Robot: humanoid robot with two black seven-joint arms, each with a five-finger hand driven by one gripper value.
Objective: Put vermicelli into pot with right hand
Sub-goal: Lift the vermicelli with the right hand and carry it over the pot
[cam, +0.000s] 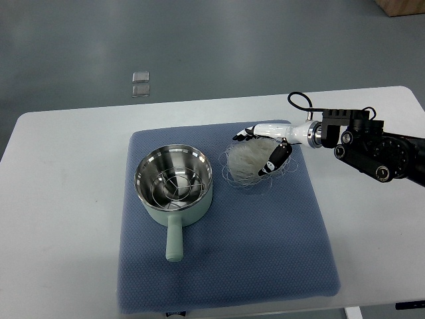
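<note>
A pale green pot (174,185) with a shiny steel inside and a short handle stands on the left half of a blue mat (265,246). A round wire rack lies in its bottom. To its right, on the mat, rests a white nest of vermicelli (247,161). My right hand (260,149), white with black fingertips, reaches in from the right edge. Its fingers curl around the far and right sides of the nest, touching it. The nest still sits on the mat. My left arm does not show.
The mat lies on a white table (60,219). Two small clear packets (140,84) lie on the grey floor beyond the table's far edge. My right forearm (372,146), black with cables, crosses the table's right side.
</note>
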